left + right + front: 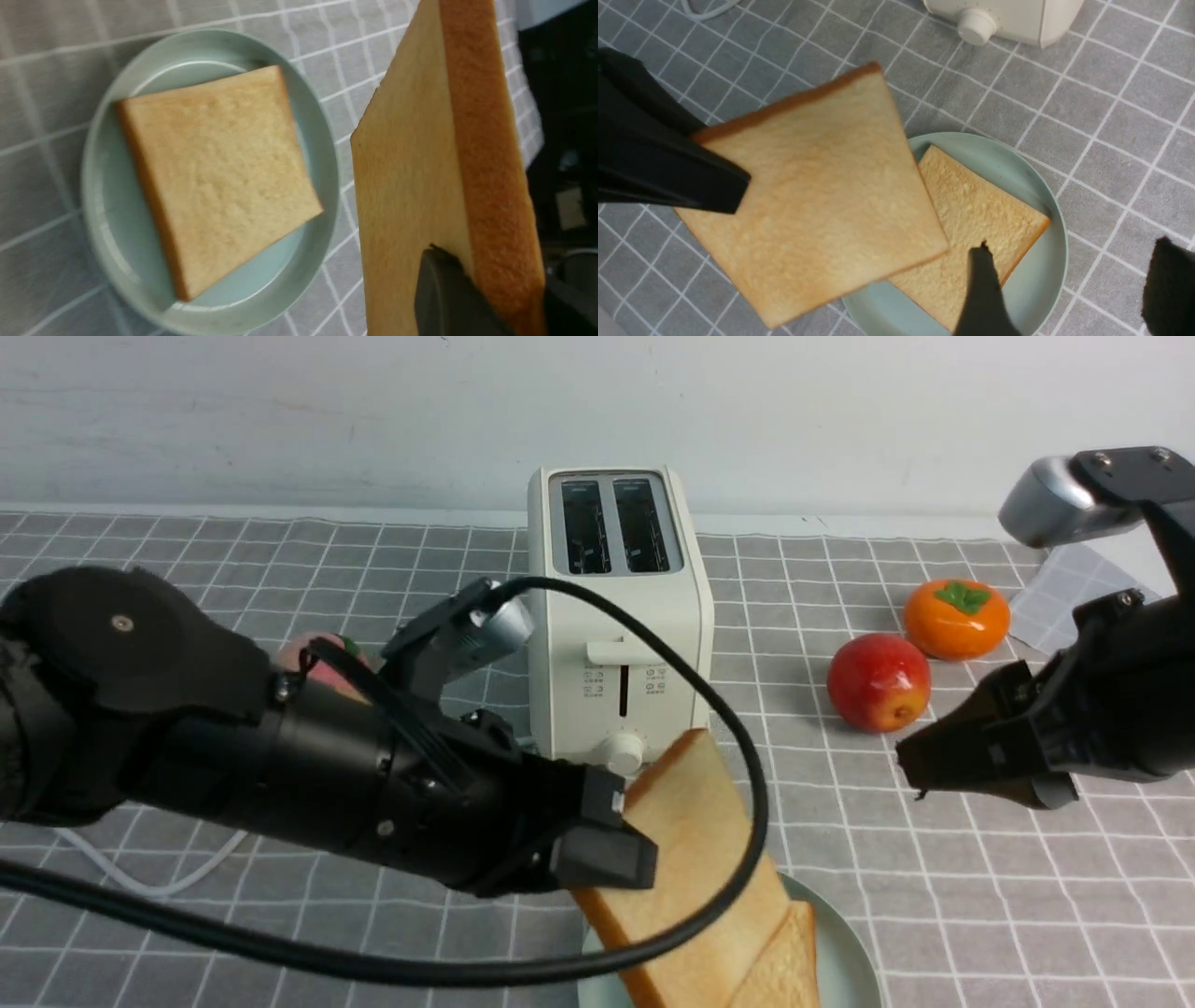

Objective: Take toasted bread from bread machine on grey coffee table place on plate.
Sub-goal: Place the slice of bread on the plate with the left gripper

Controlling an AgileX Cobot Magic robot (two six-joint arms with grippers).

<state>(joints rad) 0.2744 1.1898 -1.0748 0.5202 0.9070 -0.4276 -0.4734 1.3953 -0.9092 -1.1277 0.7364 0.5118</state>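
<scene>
Over the left side of the round pale mint-green plate point(845, 943), the left fingers point(602, 859) pinch a thick square slice of golden toasted bread point(700, 840) near one corner. The held slice hangs steeply tilted, crust edge uppermost. A second slice point(971, 233) of the same bread lies flat in the plate, and both slots of the boxy cream-white bread machine point(616, 607) look empty. The right fingers point(985, 289) are spread wide with nothing between them, off to the plate's right.

To finish this step well, I would carry the held slice further over the plate's middle and tip it towards flat. It should go down until it rests on the second slice before the pinch opens. The plate is little wider than one slice, so a drop from height or off-centre could slide bread onto the grey checked table point(934, 859). The right fingers should keep clear of the plate.

The front view cuts off the plate's near half and the lower end of the held slice, so I cannot tell whether the two slices touch. A black cable crosses the bread there. Only one pinching finger shows plainly. A pinkish fruit point(313, 649) sits mostly hidden behind the left arm.
</scene>
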